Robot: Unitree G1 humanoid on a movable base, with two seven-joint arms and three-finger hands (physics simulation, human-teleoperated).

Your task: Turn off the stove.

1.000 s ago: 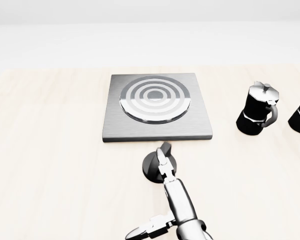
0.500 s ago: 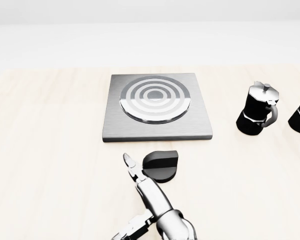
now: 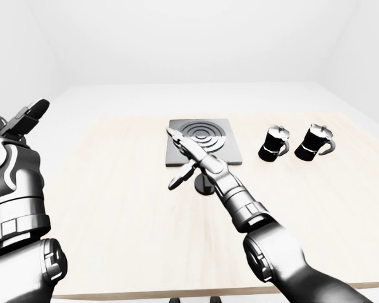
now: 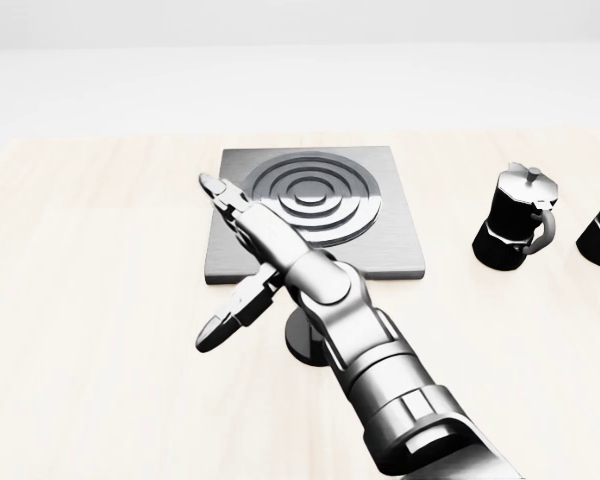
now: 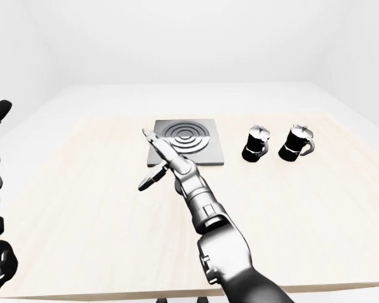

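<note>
Right hand (image 4: 242, 262), fingers spread, has lifted off the knob (image 4: 302, 338) at lower centre toward the stove (image 4: 380, 230); burner rings now dark grey, likely off.

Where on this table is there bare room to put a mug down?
Bare wood fills the table left of the stove. Crowded: below the stove, where the right hand hangs open over the knob, and right, around two moka pots.
</note>
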